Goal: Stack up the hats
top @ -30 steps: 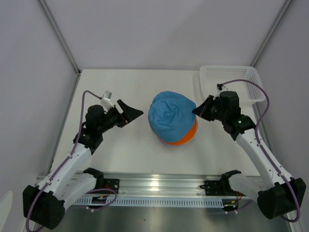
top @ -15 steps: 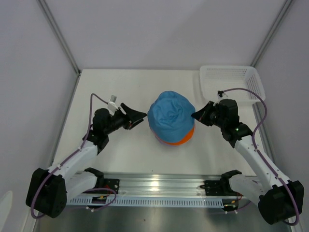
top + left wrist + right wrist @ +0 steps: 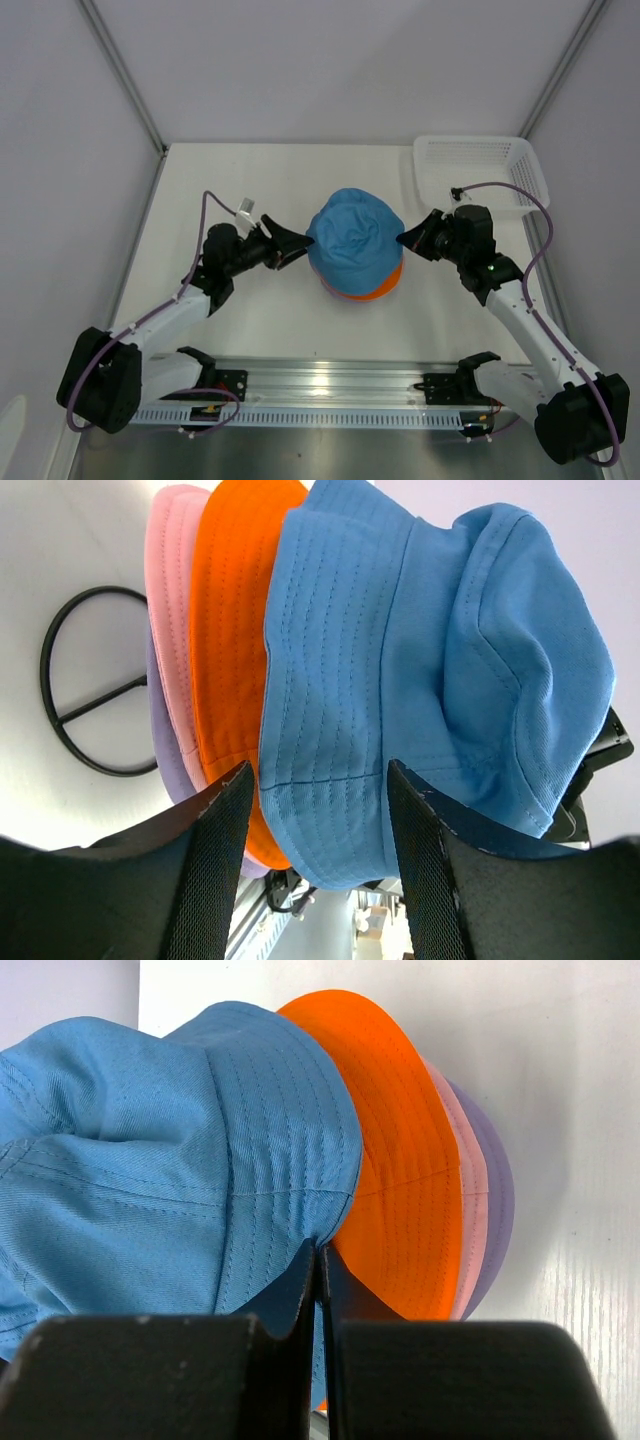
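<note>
Blue hat (image 3: 355, 238) lying topmost over orange hat (image 3: 388, 284), pink hat (image 3: 170, 630) and lavender hat (image 3: 492, 1200), stack sitting at frame centre, left gripper (image 3: 298, 244) standing partly open astride the blue brim, right gripper (image 3: 402, 238) pressing fully closed at the opposite brim edge, pinch on fabric indeterminate.

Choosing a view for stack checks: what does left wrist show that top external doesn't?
Left wrist only: the brims of the pink hat and lavender hat layered under the orange hat, plus the black wire ring on the table below them. The top view gives at most a sliver of those two brims.
Top external only: the white basket at the far right corner, and both arms whole.
Shared: the blue hat on top of the orange hat, with the left gripper open at the blue brim.
</note>
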